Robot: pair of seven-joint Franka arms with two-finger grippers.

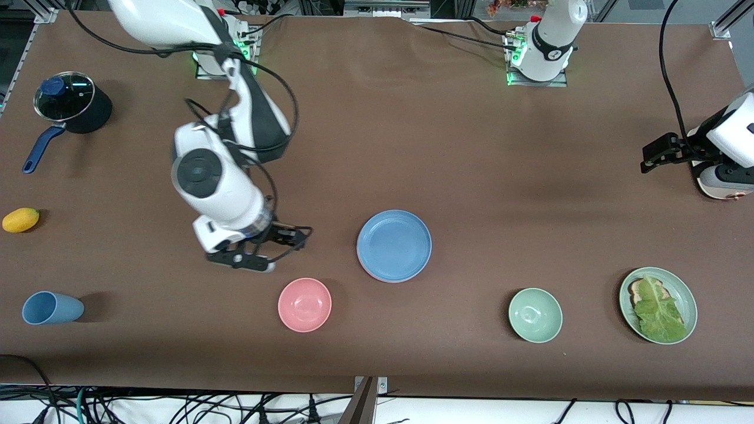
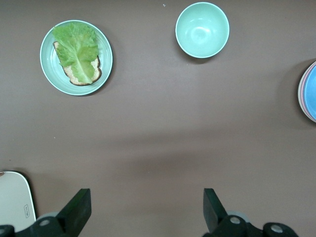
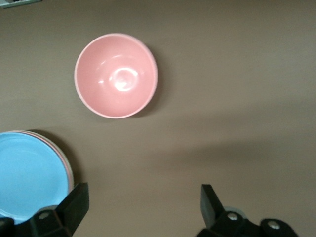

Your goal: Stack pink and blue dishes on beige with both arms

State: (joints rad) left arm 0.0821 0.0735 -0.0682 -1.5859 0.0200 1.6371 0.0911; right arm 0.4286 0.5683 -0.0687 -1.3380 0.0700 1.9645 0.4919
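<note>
My right end effector (image 1: pixel 277 247) hangs over bare desk (image 1: pixel 471 147), its jaws spread wide with nothing between them. In my right wrist view the two dark fingers (image 3: pixel 74 205) stand well apart above brown cloth. It is beside the stack of plates and behind the pink bowl (image 1: pixel 304 304) in the front view, toward my right arm's end of the desk.

The blue plate (image 1: pixel 394 245) lies on top of the stack near the middle of the desk. Under its edge a thin pink rim (image 3: pixel 63 160) shows, and under that a paler rim, so the pink plate sits beneath the blue one on a pale plate at the bottom. The pink bowl is nearer the front camera than the stack and apart from it.

My left end effector (image 1: pixel 654 158) waits over the desk at my left arm's end, jaws also wide and empty; its fingers (image 2: pixel 79 210) frame bare cloth in my left wrist view. A green bowl (image 1: pixel 535 315) and a green plate with bread and lettuce (image 1: pixel 658 305) lie near the front edge. A blue cup (image 1: pixel 50 308), a yellow fruit (image 1: pixel 20 219) and a lidded pot (image 1: pixel 68 106) are at my right arm's end.
</note>
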